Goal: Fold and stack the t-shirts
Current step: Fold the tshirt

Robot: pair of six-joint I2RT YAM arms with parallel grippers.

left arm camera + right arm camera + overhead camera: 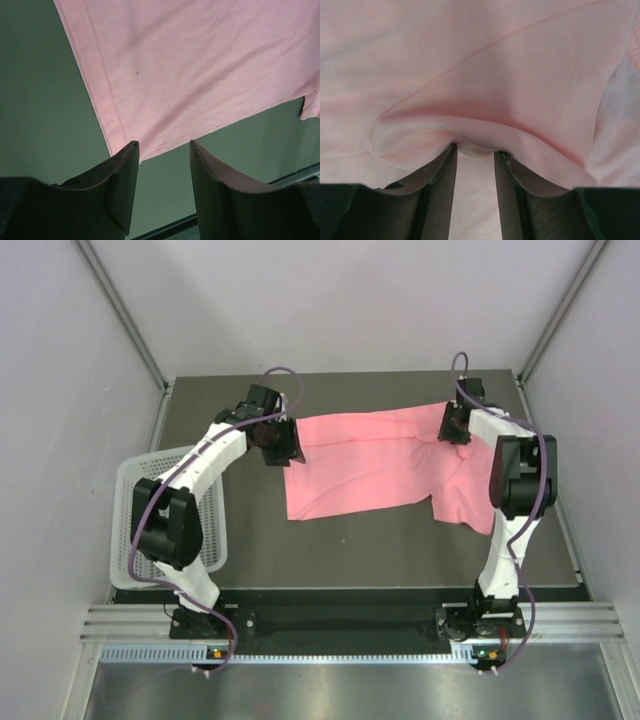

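Where the salmon-pink t-shirt [370, 465] lies spread on the dark table [350, 550], its left hem corner sits just beyond the left gripper [162, 145], whose jaws stand apart and hold nothing. The right gripper [475, 150], jaws partly parted, meets bunched cloth at the shirt's far right; whether cloth is pinched cannot be told. The right arm covers the shirt's right edge.

So the counter [380, 540] is a dark grey-green slab, matte and plain. One salmon-pink t-shirt [380, 460] lies right on it, spread over the far half from left of the middle to the right side. Its hemmed left edge is flat, it's a bit rumpled at the far right, and a sleeve points toward the near right. A white perforated basket [122, 530] sits at the left edge.
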